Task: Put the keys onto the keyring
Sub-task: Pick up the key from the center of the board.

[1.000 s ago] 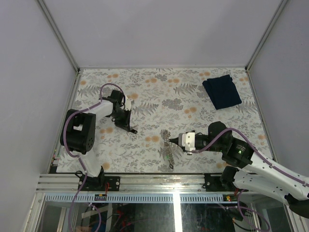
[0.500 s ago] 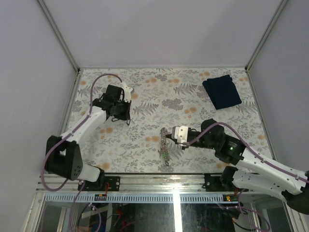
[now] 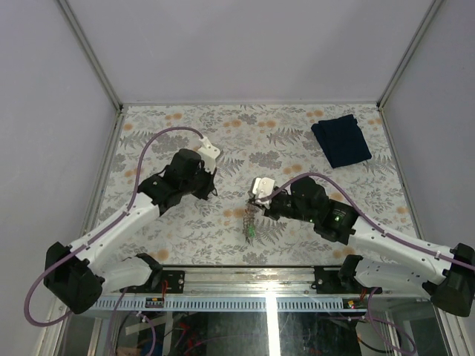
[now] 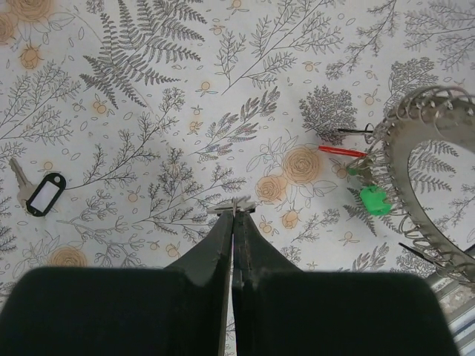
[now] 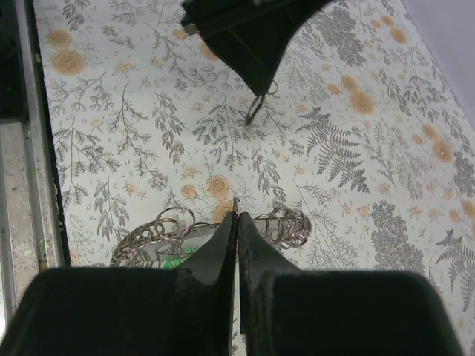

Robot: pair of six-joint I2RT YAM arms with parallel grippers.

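While both arms reach inward, left hand (image 4: 234, 211) is clenched on a silvery key, right hand (image 5: 236, 213) grips keyring (image 3: 251, 222).

Right pincer (image 3: 252, 201) grips the dangling keyring (image 3: 251, 225).

Silvery keyring (image 4: 427, 104) coiled (red tag (image 4: 341, 151), green tag (image 4: 375, 200)); black-headed key (image 4: 41, 194) flat, well apart.

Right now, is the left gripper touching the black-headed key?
Apart. Left wrist view: patterned tablecloth shows between the shut left gripper and the key, which lies far to one side.
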